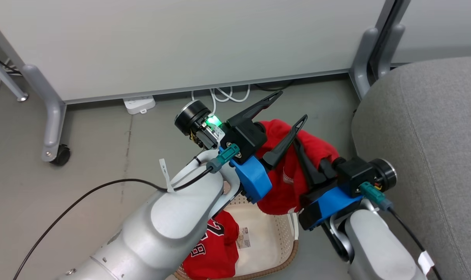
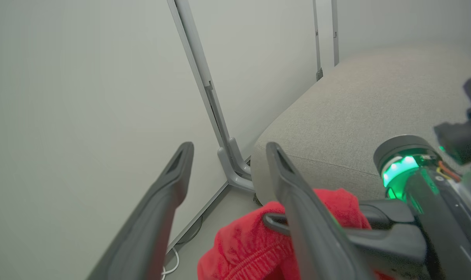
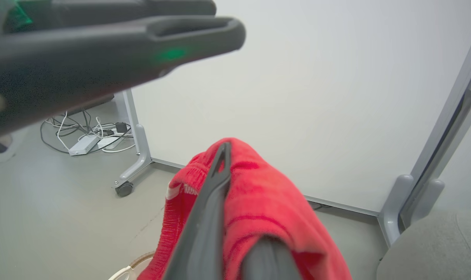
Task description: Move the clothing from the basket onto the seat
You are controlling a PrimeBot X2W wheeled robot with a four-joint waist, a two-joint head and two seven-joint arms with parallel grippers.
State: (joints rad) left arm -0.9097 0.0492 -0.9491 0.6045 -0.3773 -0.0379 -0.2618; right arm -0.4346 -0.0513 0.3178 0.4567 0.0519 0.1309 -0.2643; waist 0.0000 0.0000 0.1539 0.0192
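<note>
Right end effector (image 1: 300, 147) clamped on first garment (image 1: 286, 190); second garment (image 1: 216, 252) in one basket (image 1: 270, 229); left end effector (image 1: 292, 105) spread; one seat (image 1: 433, 128).

Fabric seat (image 1: 433, 128), perforated plastic basket (image 1: 288, 233)

Left gripper (image 1: 291, 105) near centre, jaws wide apart, fingers pointing to 2 o'clock, lower finger crossing the red garment (image 1: 282, 198). Right gripper (image 1: 299, 149) at 4 o'clock, clamped on that garment, which hangs bunched above the basket (image 1: 284, 258) at 6 o'clock. Jersey (image 1: 214, 249) lies in the basket's 9 o'clock side. Grey seat (image 1: 426, 136) at 3 o'clock, near the hanging garment.
</note>
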